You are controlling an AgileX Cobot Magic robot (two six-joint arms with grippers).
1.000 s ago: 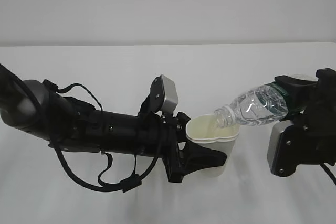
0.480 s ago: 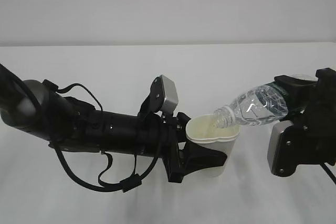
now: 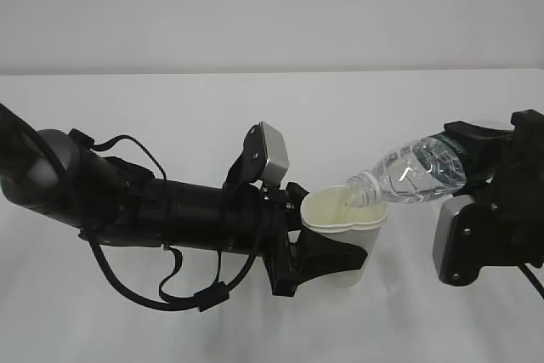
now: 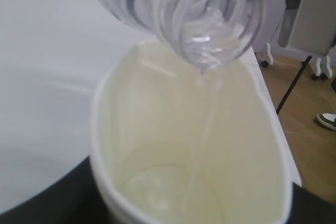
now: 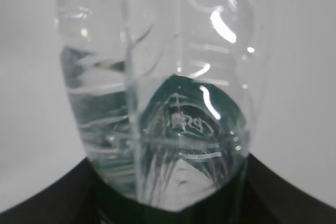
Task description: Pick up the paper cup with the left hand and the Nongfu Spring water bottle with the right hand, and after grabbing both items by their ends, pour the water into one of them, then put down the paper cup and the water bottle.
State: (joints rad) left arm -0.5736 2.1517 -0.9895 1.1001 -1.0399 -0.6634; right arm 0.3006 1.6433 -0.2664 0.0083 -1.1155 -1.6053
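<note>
The white paper cup stands upright just above the table, its cream inside showing, with my left gripper shut on its lower body. The Nongfu Spring water bottle lies tilted neck-down to the left, its open mouth over the cup's rim, and my right gripper is shut on its green-labelled base end. In the left wrist view a thin stream of water falls from the bottle mouth into the cup, where a shallow pool lies. The right wrist view is filled by the bottle.
The white table stretches behind and around both arms. In the left wrist view the table's edge runs just right of the cup, with wooden floor, stand legs and a shoe beyond it.
</note>
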